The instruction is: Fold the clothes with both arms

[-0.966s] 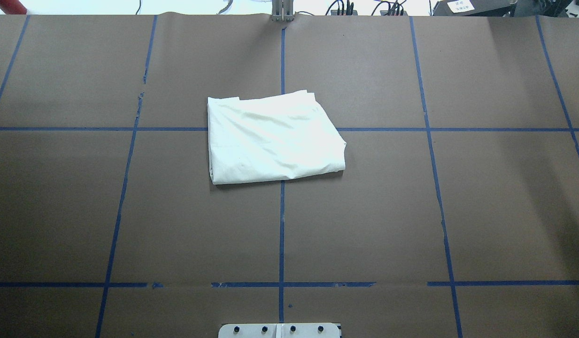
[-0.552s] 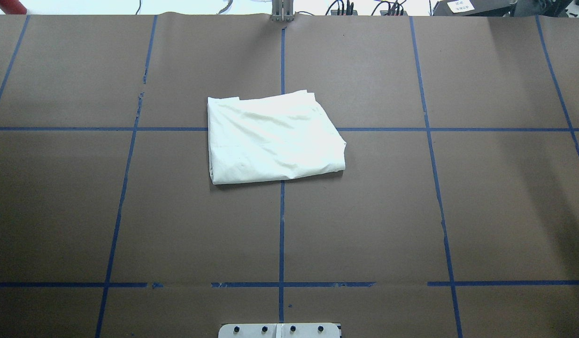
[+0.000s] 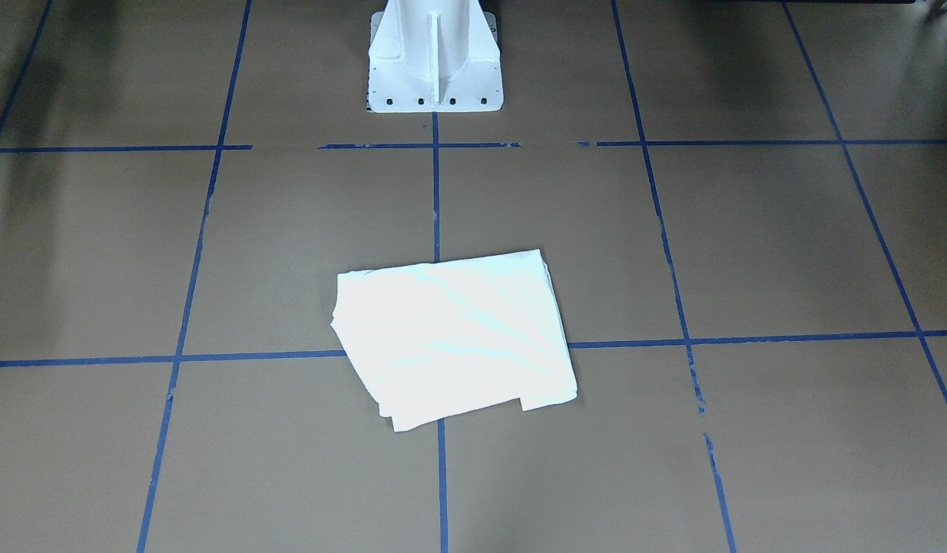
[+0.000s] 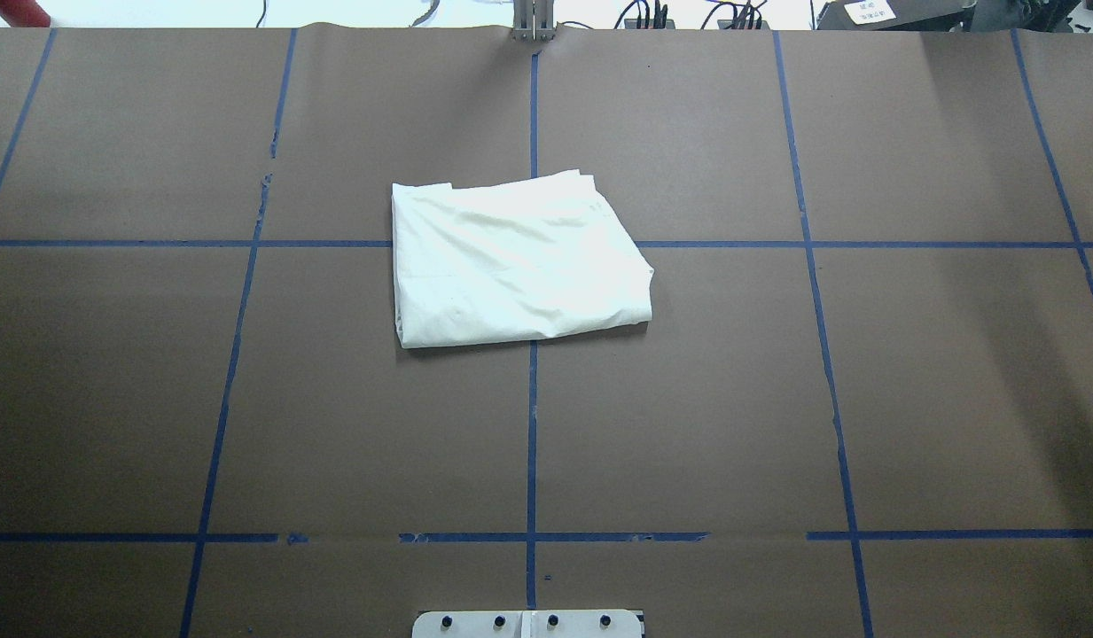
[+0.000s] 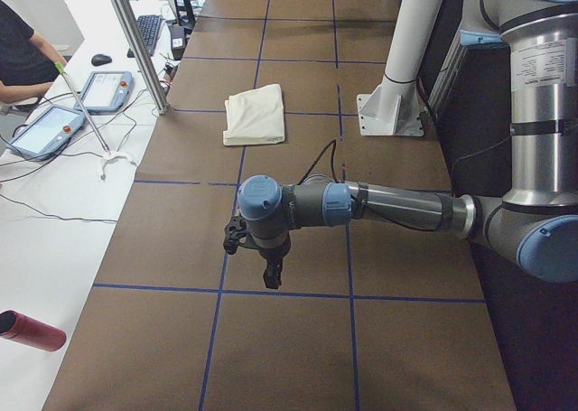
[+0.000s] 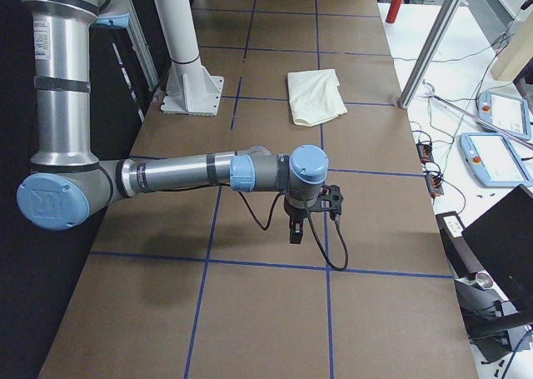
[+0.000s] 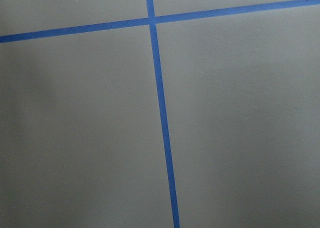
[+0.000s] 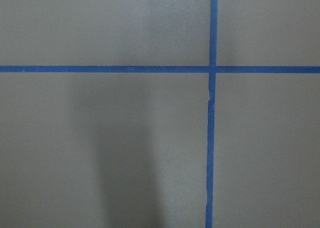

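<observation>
The clothes (image 4: 511, 261) lie folded into a compact cream-white rectangle near the table's middle, plain side up, with no print showing; they also show in the front view (image 3: 454, 338) and in both side views (image 5: 256, 113) (image 6: 316, 96). Both arms are far from them. My left gripper (image 5: 271, 275) hangs point-down over bare brown table at the robot's left end. At the opposite end my right gripper (image 6: 295, 233) hangs the same way. Only the side views show the grippers, so I cannot tell whether they are open or shut. Each wrist view holds only brown surface and blue tape lines.
The white pedestal (image 3: 435, 54) stands at the robot's edge of the table. Blue tape lines (image 4: 532, 425) grid the brown surface. Beside the table are a metal post (image 5: 135, 45), teach pendants (image 5: 45, 129), a red cylinder (image 5: 32, 330) and a seated person (image 5: 23, 54).
</observation>
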Robot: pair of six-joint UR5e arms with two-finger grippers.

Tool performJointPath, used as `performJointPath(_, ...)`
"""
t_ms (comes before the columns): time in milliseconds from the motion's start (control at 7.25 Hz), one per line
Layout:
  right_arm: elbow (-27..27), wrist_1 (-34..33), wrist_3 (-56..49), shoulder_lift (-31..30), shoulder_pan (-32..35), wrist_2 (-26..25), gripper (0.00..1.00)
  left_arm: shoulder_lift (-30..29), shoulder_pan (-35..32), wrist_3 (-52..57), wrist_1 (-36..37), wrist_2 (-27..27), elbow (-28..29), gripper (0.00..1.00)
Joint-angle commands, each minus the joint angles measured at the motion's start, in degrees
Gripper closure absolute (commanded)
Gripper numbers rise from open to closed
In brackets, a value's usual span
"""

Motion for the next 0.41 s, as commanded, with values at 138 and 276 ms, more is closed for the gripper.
performJointPath(138,-1.3,6.0,1.3,-0.4,-0.2,-0.7,0.00,-0.2,0.0,0.1,-0.3,-0.2,-0.4,0.00)
performJointPath(276,-1.3,6.1,1.4,-0.7,-0.3,-0.8,0.00,-0.3,0.0,0.2,-0.4,-0.2,-0.4,0.00)
